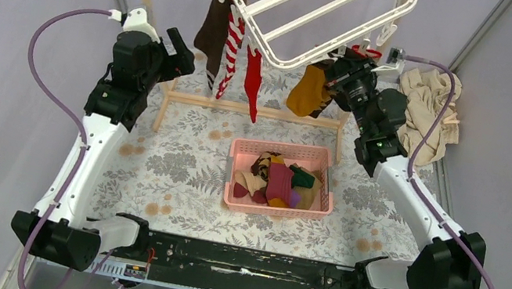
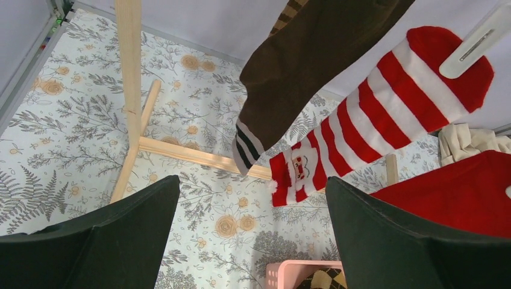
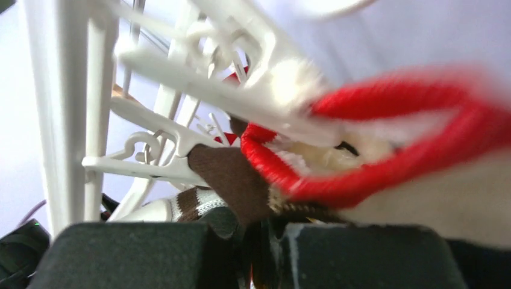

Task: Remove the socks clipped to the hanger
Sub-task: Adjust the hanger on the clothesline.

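Note:
The white hanger (image 1: 316, 12) hangs tilted at the top of the overhead view. From its clips dangle a brown sock (image 1: 213, 30), a red-and-white striped sock (image 1: 231, 49), a red sock (image 1: 251, 84) and a mustard sock (image 1: 308, 90). My right gripper (image 1: 338, 75) is shut on the top of the mustard sock, just under the hanger's right edge. In the right wrist view its jaws (image 3: 265, 232) pinch dark fabric below a red-rimmed cuff (image 3: 385, 144) and a white clip (image 3: 150, 165). My left gripper (image 2: 252, 180) stands wide open and holds nothing, near the brown sock (image 2: 301, 72) and the striped sock (image 2: 373, 114).
A pink basket (image 1: 235, 189) with several socks in it sits mid-table under the hanger. A wooden pole frame (image 1: 251, 109) stands behind it. A heap of beige cloth (image 1: 429, 111) lies at the back right. Purple walls close in on both sides.

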### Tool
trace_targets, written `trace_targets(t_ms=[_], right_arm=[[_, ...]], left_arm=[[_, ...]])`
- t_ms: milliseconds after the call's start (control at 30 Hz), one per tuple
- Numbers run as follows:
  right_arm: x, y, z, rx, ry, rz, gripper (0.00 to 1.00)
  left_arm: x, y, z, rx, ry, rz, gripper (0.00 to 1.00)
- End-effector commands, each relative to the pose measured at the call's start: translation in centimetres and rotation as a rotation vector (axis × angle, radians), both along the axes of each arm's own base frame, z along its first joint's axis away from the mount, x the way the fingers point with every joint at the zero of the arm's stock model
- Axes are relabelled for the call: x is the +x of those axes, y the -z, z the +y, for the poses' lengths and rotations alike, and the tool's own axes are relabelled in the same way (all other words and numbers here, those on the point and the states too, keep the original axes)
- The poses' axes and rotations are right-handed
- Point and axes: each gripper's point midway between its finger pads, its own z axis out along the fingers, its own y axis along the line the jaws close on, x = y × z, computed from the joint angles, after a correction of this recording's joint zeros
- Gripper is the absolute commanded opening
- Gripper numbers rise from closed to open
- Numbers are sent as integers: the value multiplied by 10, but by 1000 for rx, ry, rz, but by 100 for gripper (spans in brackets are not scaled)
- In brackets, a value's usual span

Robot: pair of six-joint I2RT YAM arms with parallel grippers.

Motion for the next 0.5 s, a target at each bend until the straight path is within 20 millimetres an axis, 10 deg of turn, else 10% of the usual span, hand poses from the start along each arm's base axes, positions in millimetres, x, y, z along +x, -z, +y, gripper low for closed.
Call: trace_targets(t_ms=[0, 467], right_arm=[[-9, -24, 5, 109, -196, -40, 8], [21, -30, 53, 41, -424, 31, 7]], left_arm=[[-5, -25, 6, 12, -11, -63, 99], [-2, -26, 7, 26, -14, -60, 99]])
